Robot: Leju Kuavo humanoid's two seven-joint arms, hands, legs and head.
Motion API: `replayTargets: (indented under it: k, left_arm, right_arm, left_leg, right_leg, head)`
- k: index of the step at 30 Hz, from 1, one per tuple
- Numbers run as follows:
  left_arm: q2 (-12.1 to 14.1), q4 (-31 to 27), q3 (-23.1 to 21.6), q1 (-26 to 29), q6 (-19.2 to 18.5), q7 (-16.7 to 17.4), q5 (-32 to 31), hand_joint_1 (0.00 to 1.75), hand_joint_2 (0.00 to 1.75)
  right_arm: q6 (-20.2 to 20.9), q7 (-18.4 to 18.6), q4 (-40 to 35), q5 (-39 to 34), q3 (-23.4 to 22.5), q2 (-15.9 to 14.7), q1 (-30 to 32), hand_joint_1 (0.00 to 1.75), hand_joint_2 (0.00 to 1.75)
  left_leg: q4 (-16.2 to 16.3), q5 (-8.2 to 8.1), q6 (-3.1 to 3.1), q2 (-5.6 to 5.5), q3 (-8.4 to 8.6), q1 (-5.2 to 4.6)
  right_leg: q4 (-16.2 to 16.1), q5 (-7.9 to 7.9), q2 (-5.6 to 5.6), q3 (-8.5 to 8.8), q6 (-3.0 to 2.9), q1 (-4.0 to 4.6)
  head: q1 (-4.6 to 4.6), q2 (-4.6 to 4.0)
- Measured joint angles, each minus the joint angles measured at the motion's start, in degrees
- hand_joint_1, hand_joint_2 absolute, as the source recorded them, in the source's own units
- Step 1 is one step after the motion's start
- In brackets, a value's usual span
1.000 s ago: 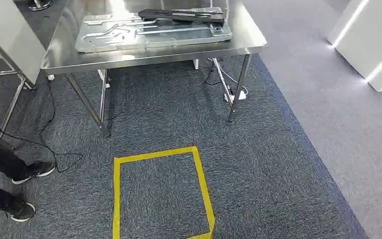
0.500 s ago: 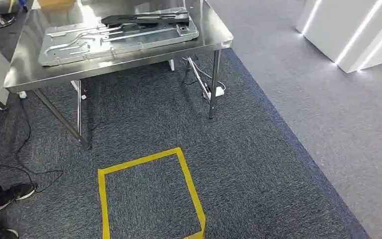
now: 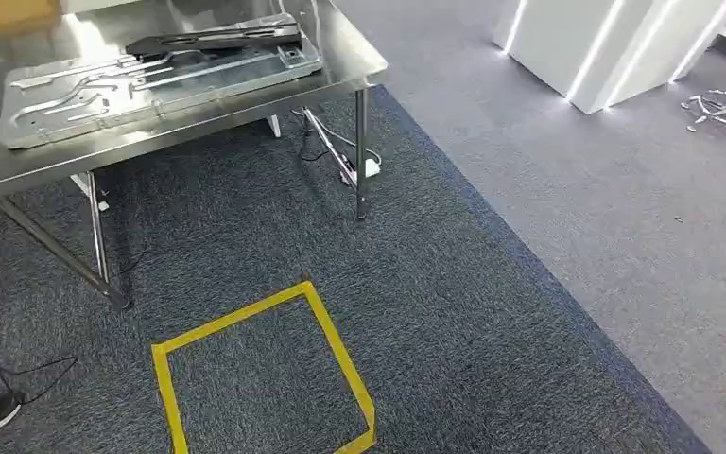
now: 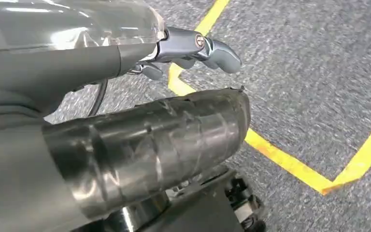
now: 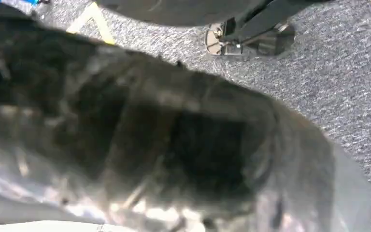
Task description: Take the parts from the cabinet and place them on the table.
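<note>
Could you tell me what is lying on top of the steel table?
On the steel table lies a flat silver metal panel, with a dark part across its far edge. Whatever lies beneath the panel is covered.

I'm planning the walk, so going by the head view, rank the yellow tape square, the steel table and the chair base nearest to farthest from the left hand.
1. Yellow tape square, on the carpet beside the left hand.
2. Steel table, ahead left.
3. Chair base, far right.

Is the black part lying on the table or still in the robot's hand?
On the table. The black part lies flat on the silver plate atop the steel table.
</note>
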Motion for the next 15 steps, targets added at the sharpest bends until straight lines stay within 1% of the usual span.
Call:
replayTargets:
  k: [1, 2, 3, 4, 5, 6, 7, 8, 9, 10, 11, 12, 13, 14, 15]
  left_arm:
    - [0.0, 0.0, 0.0, 0.01, 0.0, 0.15, -0.11, 0.0, 0.0]
    - [0.02, 0.0, 0.0, 0.03, 0.0, 0.15, -0.17, 0.0, 0.0]
    - [0.0, 0.0, -0.02, -0.1, 0.0, 0.15, -0.17, 0.0, 0.0]
    - [0.0, 0.0, -0.02, -0.21, 0.0, 0.15, -0.17, 0.0, 0.0]
    - [0.0, 0.0, -0.04, -0.3, 0.02, 0.15, -0.2, 0.0, 0.0]
    - [0.0, 0.0, -0.07, -0.3, 0.02, 0.17, -0.22, 0.0, 0.0]
    - [-0.02, 0.0, -0.07, -0.25, 0.02, 0.15, -0.24, 0.0, 0.0]
    - [-0.02, 0.0, -0.09, -0.03, 0.02, 0.15, -0.28, 0.0, 0.0]
    - [-0.02, 0.02, -0.09, 0.06, 0.02, 0.15, -0.31, 0.0, 0.0]
    - [-0.02, 0.02, -0.09, 0.11, 0.02, 0.15, -0.31, 0.0, 0.0]
    - [-0.02, 0.0, -0.09, 0.22, 0.02, 0.15, -0.31, 0.0, 0.0]
    - [-0.02, 0.02, -0.09, 0.28, 0.02, 0.15, -0.31, 0.0, 0.0]
    - [0.0, 0.0, -0.09, 0.25, 0.04, 0.13, -0.31, 0.0, 0.0]
    - [0.0, 0.0, -0.09, 0.21, 0.04, 0.13, -0.33, 0.0, 0.0]
    - [0.0, 0.0, -0.09, 0.26, 0.04, 0.13, -0.33, 0.0, 0.0]
  right_arm:
    - [0.11, 0.13, 0.2, 0.07, 0.35, 0.07, -0.11, 0.0, 0.0]
    - [0.09, 0.46, 0.28, 0.15, 0.61, 0.09, -0.11, 0.0, 0.0]
    - [0.09, 0.83, 0.42, 0.22, 0.7, 0.09, 0.06, 0.0, 0.0]
    - [0.09, 1.23, 0.57, 0.22, 0.79, 0.09, 0.16, 0.0, 0.0]
    - [0.07, 1.84, 0.68, 0.22, 0.92, 0.09, 0.11, 0.0, 0.0]
    - [0.0, 2.49, 0.72, 0.26, 1.14, 0.09, 0.11, 0.0, 0.0]
    - [-0.02, 3.26, 0.76, 0.24, 1.2, 0.07, 0.07, 0.0, 0.0]
    - [0.0, 4.82, 0.79, -0.09, 1.2, 0.07, -0.06, 0.0, 0.0]
    - [0.07, 6.59, 0.85, -0.55, 1.18, 0.09, -0.08, 0.0, 0.0]
    - [0.13, 8.06, 0.87, -0.83, 1.09, 0.07, -0.02, 0.0, 0.0]
    - [0.28, 9.05, 0.87, -1.2, 0.96, 0.07, 0.1, 0.0, 0.0]
    - [0.59, 9.84, 0.9, -1.51, 0.81, 0.07, 0.2, 0.0, 0.0]
    - [0.87, 10.47, 0.96, -1.75, 0.55, 0.07, 0.26, 0.0, 0.0]
    - [0.92, 10.73, 0.98, -1.84, 0.35, 0.09, 0.25, 0.0, 0.0]
    - [0.98, 11.15, 1.07, -1.84, 0.22, 0.11, 0.23, 0.0, 0.0]
  left_leg:
    - [0.51, -0.45, -0.42, 0.4, -0.31, -0.42]
    - [0.4, -0.51, -0.64, 0.71, -0.18, -0.4]
    - [0.34, -0.55, -0.83, 1.23, 0.14, -0.41]
    - [0.26, -0.51, -1.06, 1.81, 0.39, -0.31]
    - [0.42, -0.86, -1.39, 2.09, 0.36, -0.27]
    - [1.43, -1.92, -1.88, -0.92, 0.06, 0.09]
    - [3.88, -3.83, -2.02, -2.87, -0.99, 0.23]
    - [8.49, -6.38, -2.19, -3.94, -3.06, 0.41]
    - [13.46, -8.5, -2.31, -4.4, -5.41, 0.46]
    - [16.77, -9.29, -2.38, -4.57, -7.07, 0.46]
    - [17.91, -8.86, -2.34, -4.59, -7.78, 0.46]
    - [16.36, -7.0, -2.23, -4.63, -7.31, 0.47]
    - [12.54, -4.2, -2.05, -4.84, -5.74, 0.48]
    - [7.7, -1.31, -1.85, -5.68, -3.7, 0.52]
    - [2.91, 0.94, -1.56, -8.12, -1.84, 0.62]
  right_leg:
    - [-0.24, -0.06, -0.24, 0.06, -0.57, 0.59]
    - [-0.12, -0.1, 0.7, -0.05, -0.96, 0.42]
    - [-0.13, -0.13, 1.11, -0.14, -1.12, 0.6]
    - [-0.18, -0.03, 1.71, -0.35, -1.46, 0.78]
    - [-0.58, 0.3, 2.34, -0.17, -1.95, 0.46]
    - [-0.75, 0.47, 2.9, -0.19, -2.23, 0.3]
    - [-0.75, 0.56, 3.42, -0.28, -2.47, 0.22]
    - [-0.75, 0.66, 4.05, -0.41, -2.73, 0.26]
    - [-0.75, 0.7, 4.84, -0.51, -2.8, 0.34]
    - [-0.73, 0.72, 5.57, -0.53, -2.81, 0.38]
    - [-0.72, 0.72, 6.31, -0.49, -2.81, 0.4]
    - [-0.7, 0.72, 7.09, -0.39, -2.8, 0.4]
    - [-0.66, 0.73, 7.92, -0.27, -2.78, 0.4]
    - [-0.59, 0.73, 8.69, -0.16, -2.75, 0.37]
    - [-0.55, 0.75, 9.33, -0.12, -2.68, 0.29]
  head:
    - [-0.07, 0.0]
    - [-0.24, 0.0]
    - [-0.26, 0.0]
    - [-0.24, 0.0]
    - [-0.24, 0.0]
    - [-0.26, 0.0]
    - [-0.35, 0.0]
    - [-0.33, 0.0]
    - [-0.33, 0.0]
    - [-0.33, 0.0]
    - [-0.33, 0.0]
    - [-0.33, 0.0]
    - [-0.33, 0.0]
    - [-0.33, 0.0]
    - [-0.33, 0.0]
